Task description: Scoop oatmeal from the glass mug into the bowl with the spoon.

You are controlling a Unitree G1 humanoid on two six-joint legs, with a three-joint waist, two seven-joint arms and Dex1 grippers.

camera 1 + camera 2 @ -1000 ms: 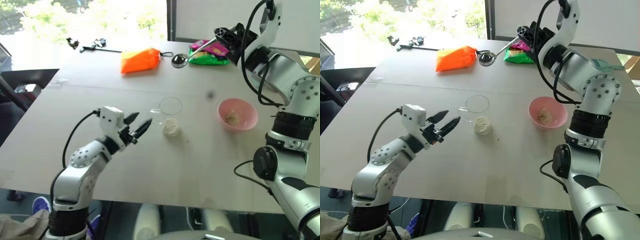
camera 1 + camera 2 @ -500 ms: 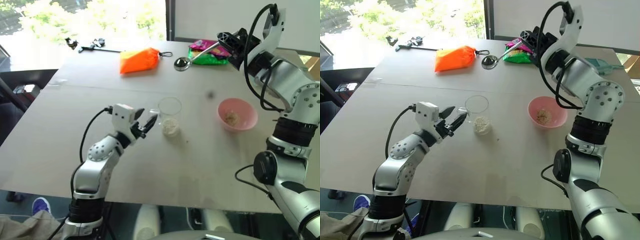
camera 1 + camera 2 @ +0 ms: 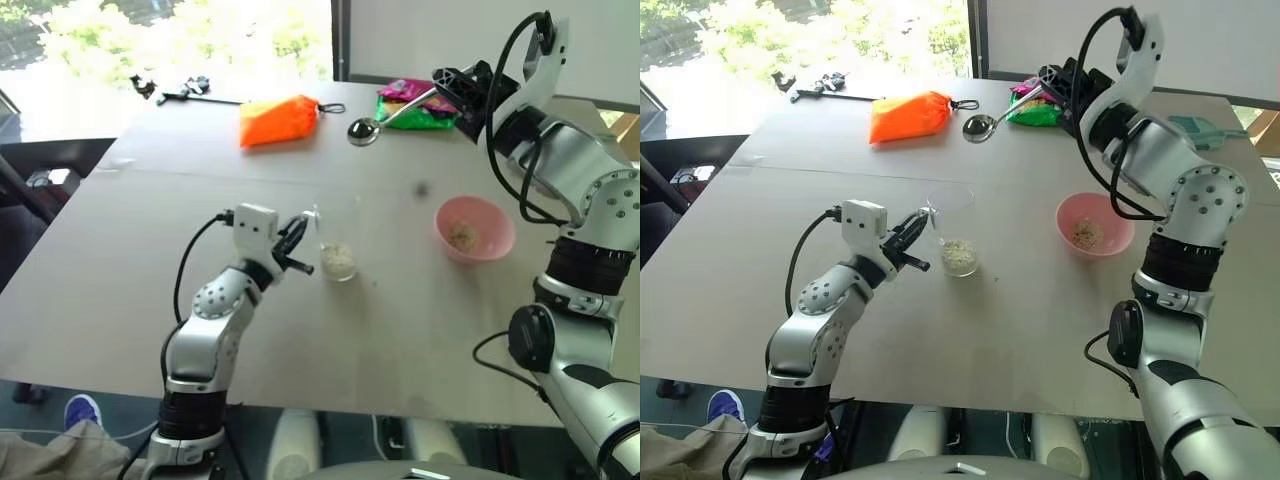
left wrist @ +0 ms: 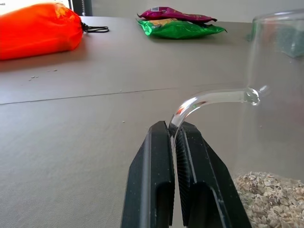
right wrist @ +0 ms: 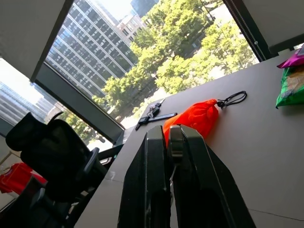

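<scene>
The right pincer (image 3: 455,85), clamped on the spoon (image 3: 385,118), sits high and far behind the glass mug (image 3: 337,240); the left pincer (image 4: 175,142) pinches the mug's handle.

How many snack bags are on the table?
2: a green bag and a pink bag lying on top of it, together at the table's far edge. The right gripper partly covers them, so more could be hidden.

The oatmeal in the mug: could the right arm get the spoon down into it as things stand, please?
Probably yes. The mug has an open top with nothing over it, and the left end effector grips only its handle at the side. The spoon is held high beyond it.
</scene>
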